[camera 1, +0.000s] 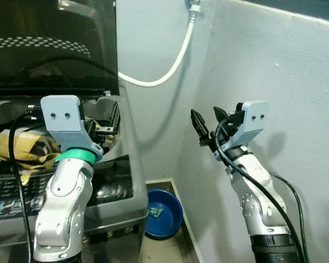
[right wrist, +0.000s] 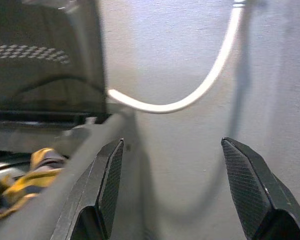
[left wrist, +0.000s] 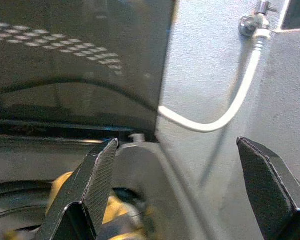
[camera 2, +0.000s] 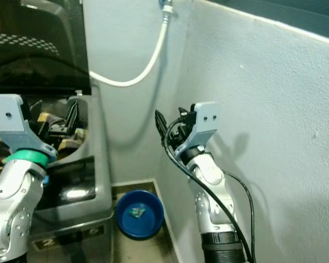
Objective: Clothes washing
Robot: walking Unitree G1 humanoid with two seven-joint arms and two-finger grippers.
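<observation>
A grey top-loading washing machine stands on the left, with smooth plastic walls and a dark, shiny lid raised upright at its far side. The lid reflects a pattern of small white dots. Inside the drum lies yellow and dark clothing, soft and crumpled.

The left gripper is above the right edge of the open drum, near the clothing. Its two black fingers are flat and tapered, and they stand wide apart with nothing between them. The right gripper is raised in the gap between the machine and the pale wall on the right. Its fingers have a fine grid texture, and they are also spread wide and hold nothing.

A white hose curves down from a tap on the far wall to the back of the machine. On the floor, just beside the machine, sits a round blue basin.
</observation>
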